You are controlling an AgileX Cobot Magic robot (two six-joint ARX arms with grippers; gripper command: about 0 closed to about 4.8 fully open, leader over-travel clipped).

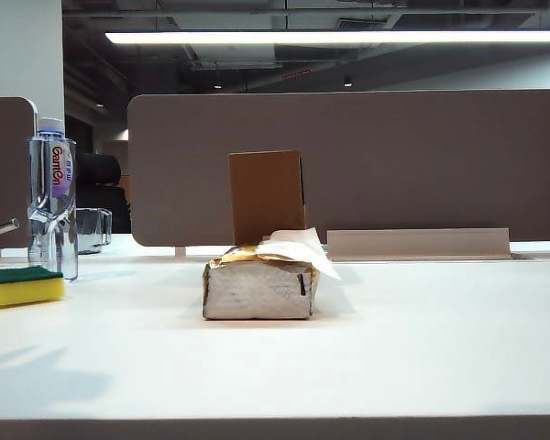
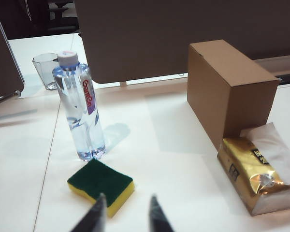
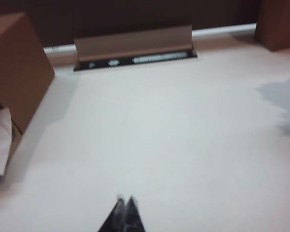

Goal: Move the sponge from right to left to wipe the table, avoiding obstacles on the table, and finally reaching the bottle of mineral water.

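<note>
sponge (image 2: 101, 186) by bottle (image 2: 80, 113), table's (image 1: 394, 357) left edge | just ahead of left gripper (image 2: 127, 212), spread, empty | right gripper (image 3: 125, 209) pressed together, empty, far

1 sponge (image 1: 22, 285), 1 bottle (image 1: 52, 197), 2 boxes (image 1: 266, 195), 1 tissue pack (image 1: 258, 289), seemingly 1 glass (image 1: 93, 229), 2 grippers: left gripper (image 2: 126, 212), right gripper (image 3: 125, 205).

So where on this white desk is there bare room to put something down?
The wide stretch of white table right of the silver foil tissue pack is bare; the shut right tool hangs there. Crowded: the left end, where the yellow-green sponge lies before the clear water bottle, near the left tool.
</note>
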